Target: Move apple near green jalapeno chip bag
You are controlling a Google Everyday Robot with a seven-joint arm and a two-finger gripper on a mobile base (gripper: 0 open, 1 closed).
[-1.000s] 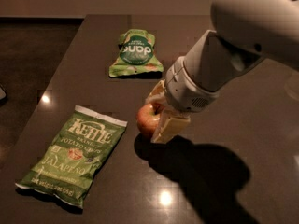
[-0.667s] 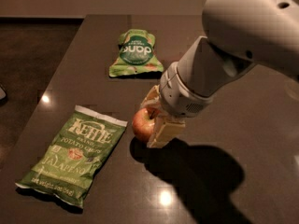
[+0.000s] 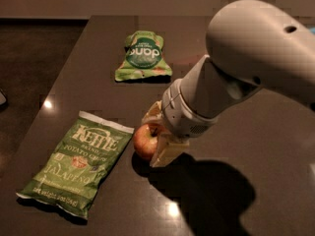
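On the dark desk (image 3: 98, 73) my gripper (image 3: 158, 136), opening around the apple (image 3: 145, 140), should ease toward nine o'clock, releasing beside the green jalapeno chip bag (image 3: 76, 163).

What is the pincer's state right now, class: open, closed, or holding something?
Pincer: partly open around the apple, low beside the green jalapeno chip bag.
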